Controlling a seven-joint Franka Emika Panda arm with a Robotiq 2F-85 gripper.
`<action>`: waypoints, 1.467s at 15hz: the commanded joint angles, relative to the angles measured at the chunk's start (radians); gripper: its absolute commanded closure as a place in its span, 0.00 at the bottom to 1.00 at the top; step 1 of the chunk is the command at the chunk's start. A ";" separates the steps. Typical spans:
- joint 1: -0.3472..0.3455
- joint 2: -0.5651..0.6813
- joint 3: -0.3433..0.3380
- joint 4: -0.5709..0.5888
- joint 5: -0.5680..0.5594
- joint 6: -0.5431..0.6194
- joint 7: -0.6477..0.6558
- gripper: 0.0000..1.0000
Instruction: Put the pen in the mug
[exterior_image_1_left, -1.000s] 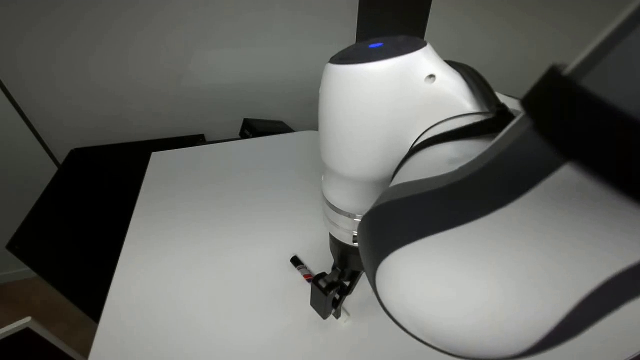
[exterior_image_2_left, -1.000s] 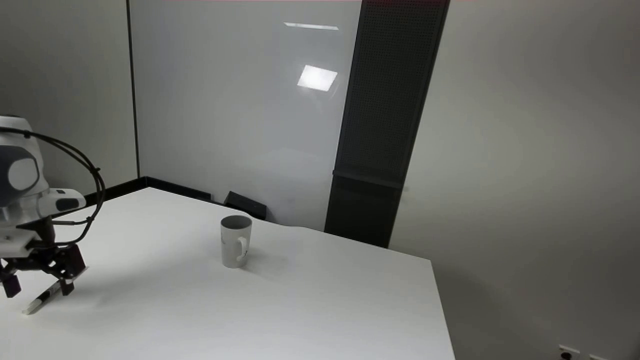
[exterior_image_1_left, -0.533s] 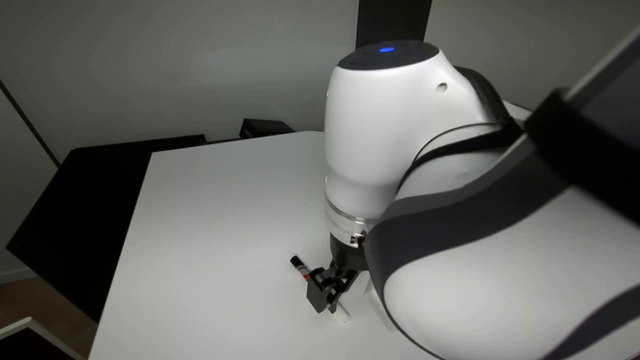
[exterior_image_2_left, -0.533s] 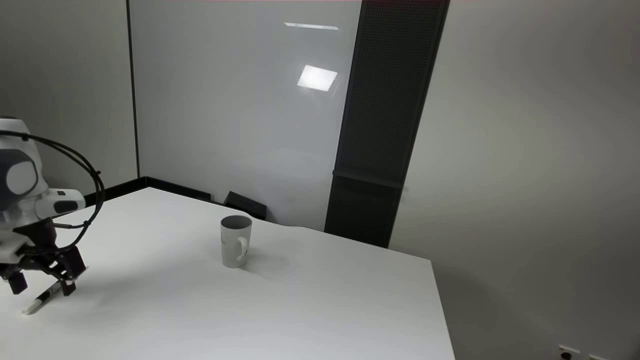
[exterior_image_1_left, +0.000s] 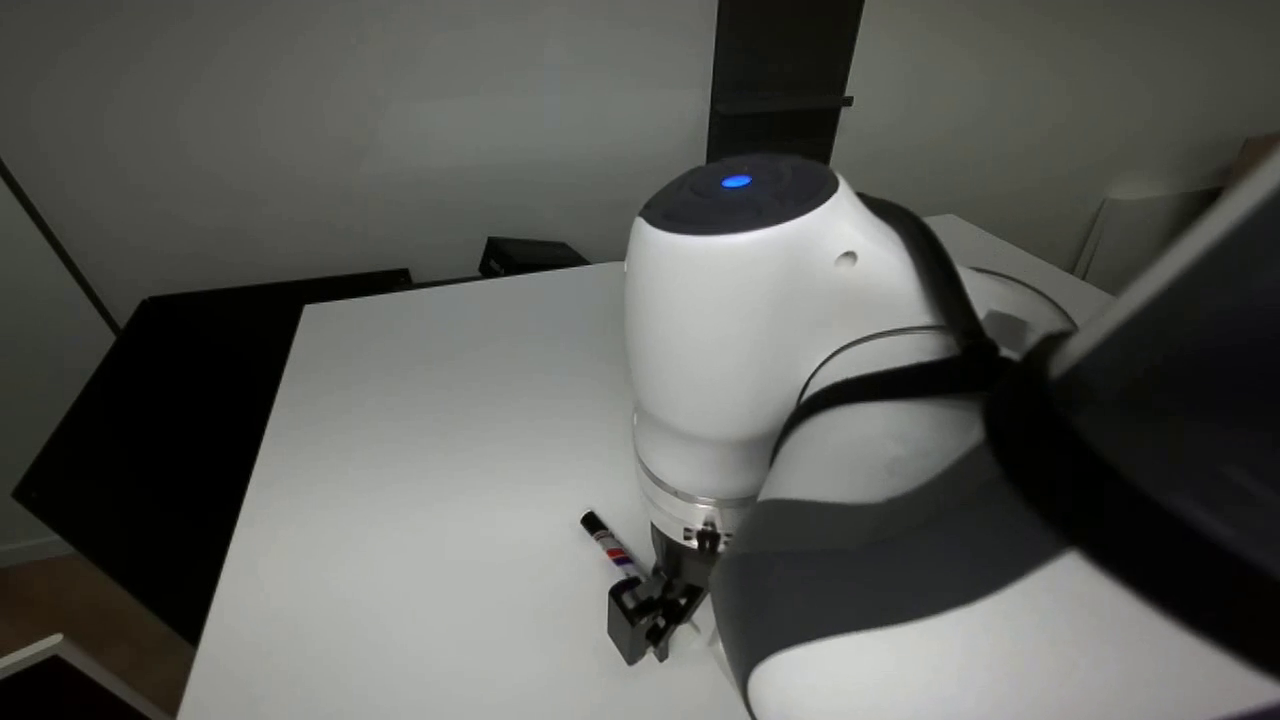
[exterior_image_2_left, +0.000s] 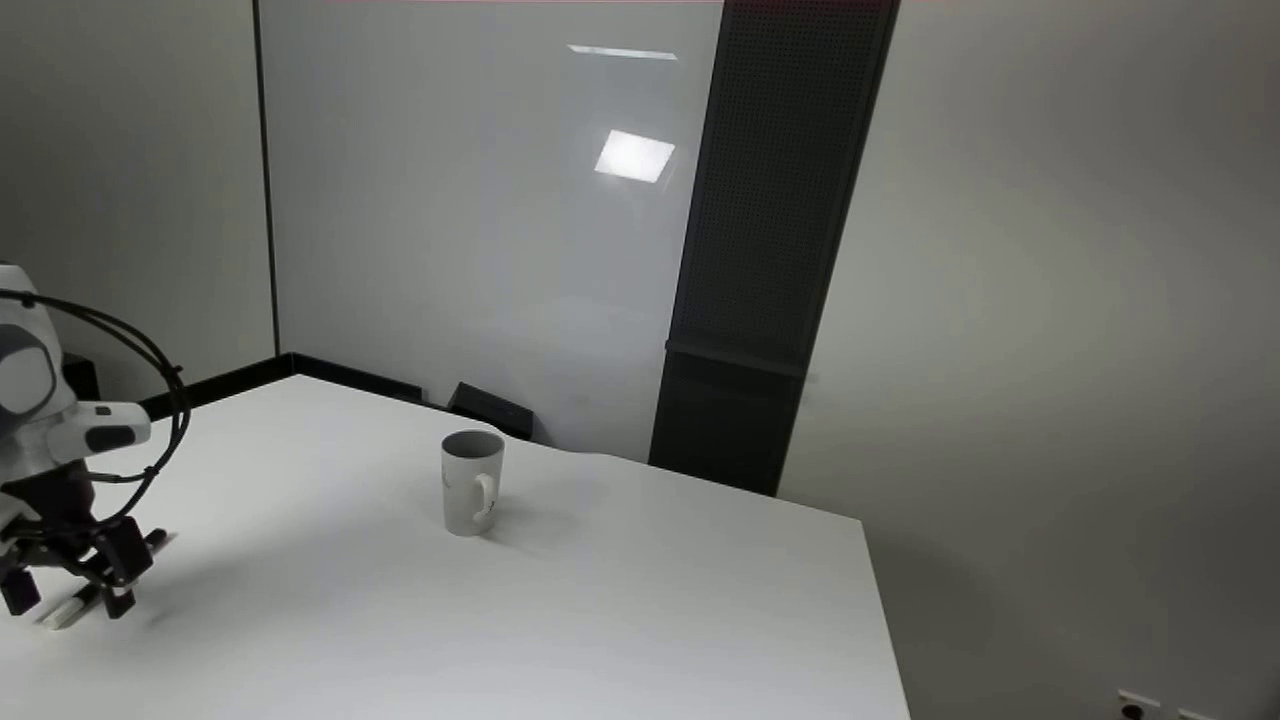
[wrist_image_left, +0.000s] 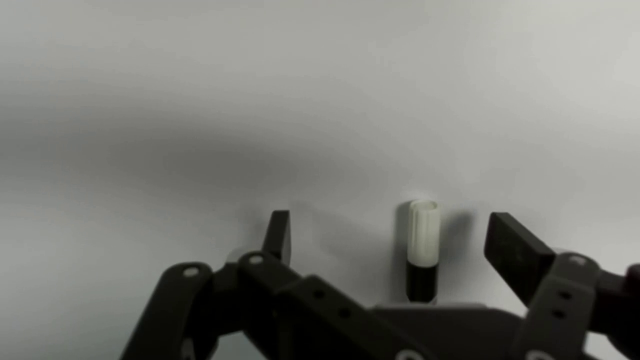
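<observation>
Got a black two-finger gripper (wrist_image_left: 390, 237) low over a smooth white tabletop (exterior_image_2_left: 600, 610), with fingers (wrist_image_left: 517, 255) spread wide, released. Can't tell whether touching the tabletop. In the wrist view, have a thin marker-like pen (wrist_image_left: 424, 240) with black body and white ridged end, lying flat on the tabletop between the fingers. Sitting nearer the finger at picture right, with a gap on both sides. Losing the rest there under the gripper. In an exterior view, can see more of it: black far end, pale section with red and purple bands, sticking out past the gripper. Also in an exterior view, see a white ceramic mug (exterior_image_2_left: 465, 490), cylindrical, with side handle and grey interior. Standing upright on the tabletop, well apart from pen and gripper. In both exterior views, see a white-and-grey jointed arm (exterior_image_1_left: 720, 340) leading down to the gripper; in an exterior view, with a small blue light (exterior_image_1_left: 737, 181) lit on top. Behind the tabletop, see a low black box (exterior_image_2_left: 490, 411) and a tall black perforated panel (exterior_image_2_left: 765, 230).
</observation>
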 joint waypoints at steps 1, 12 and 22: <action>0.026 0.029 -0.021 0.022 0.009 0.031 0.024 0.25; 0.039 0.021 -0.065 0.019 0.057 0.052 0.022 0.93; 0.026 -0.178 -0.222 0.069 0.029 -0.180 0.147 0.93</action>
